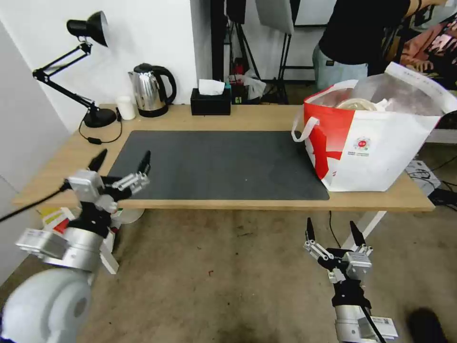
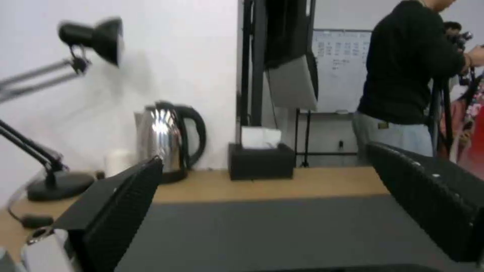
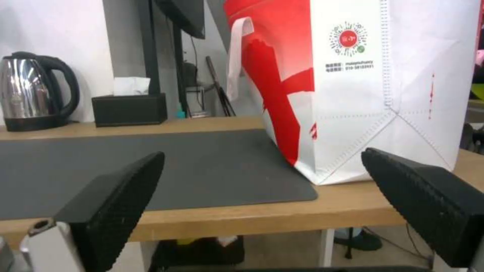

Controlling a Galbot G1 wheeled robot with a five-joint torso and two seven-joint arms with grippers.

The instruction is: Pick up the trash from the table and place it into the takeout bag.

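Left gripper (image 1: 122, 161): fingers spread, holding nothing, hovering over the near left corner of the table (image 1: 247, 118).
Right gripper (image 1: 332, 230): fingers apart, empty, hanging in front of the table's near edge.
Takeout bag (image 1: 376, 147): standing on the table beyond the right gripper, partly on the dark mat (image 1: 214, 164); a beige paper bowl (image 1: 356, 103) shows inside its open top.
Behind the left gripper: kettle (image 1: 150, 89), black tissue box (image 1: 210, 101), desk lamp (image 1: 83, 66), small white cup (image 1: 125, 107).

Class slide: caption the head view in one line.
Both open pincers hang, left over the table, right before it; takeout bag stands full.
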